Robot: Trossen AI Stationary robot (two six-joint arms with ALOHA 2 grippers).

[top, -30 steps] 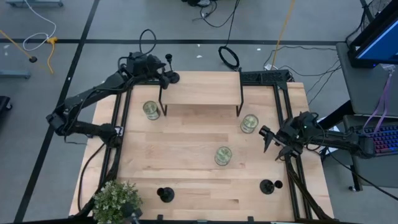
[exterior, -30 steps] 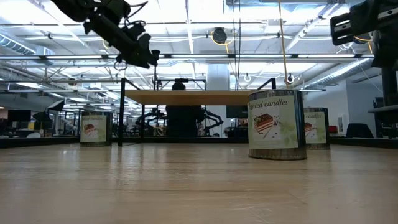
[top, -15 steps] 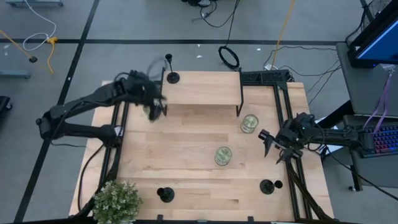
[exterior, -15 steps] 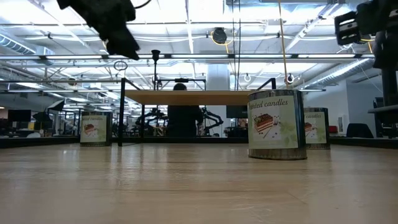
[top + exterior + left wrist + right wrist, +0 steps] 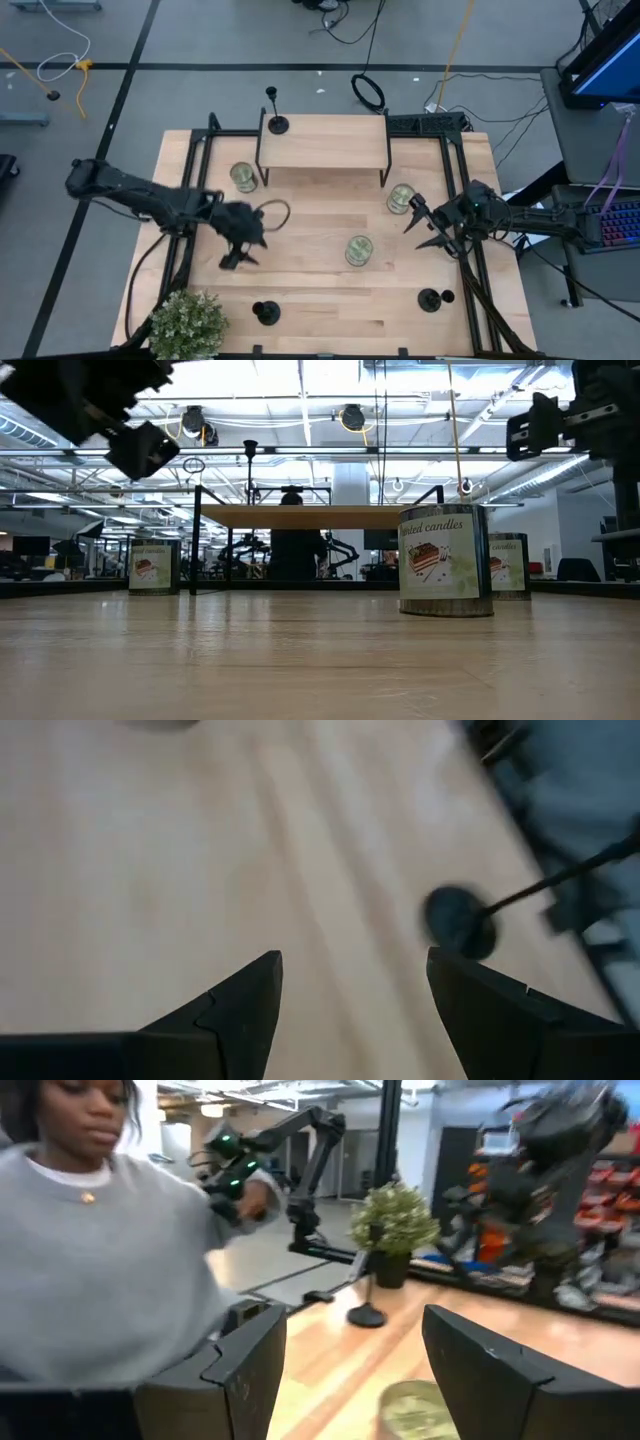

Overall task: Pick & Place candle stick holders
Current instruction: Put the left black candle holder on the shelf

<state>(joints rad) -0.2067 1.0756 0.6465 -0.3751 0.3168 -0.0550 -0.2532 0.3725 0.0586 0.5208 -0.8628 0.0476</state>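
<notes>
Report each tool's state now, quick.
Left tool: open, empty, above the mid-left of the table.
Right tool: open, empty, at the table's right edge.

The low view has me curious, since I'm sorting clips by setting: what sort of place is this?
Probably a robotics lab or open workshop floor: ceiling strip lights run far back, another robot arm stands beyond the wooden table, and cables lie on the floor.

3 candle tins point(image 5: 244, 177) — potted plant point(image 5: 186, 322) at front-left corner.
</notes>
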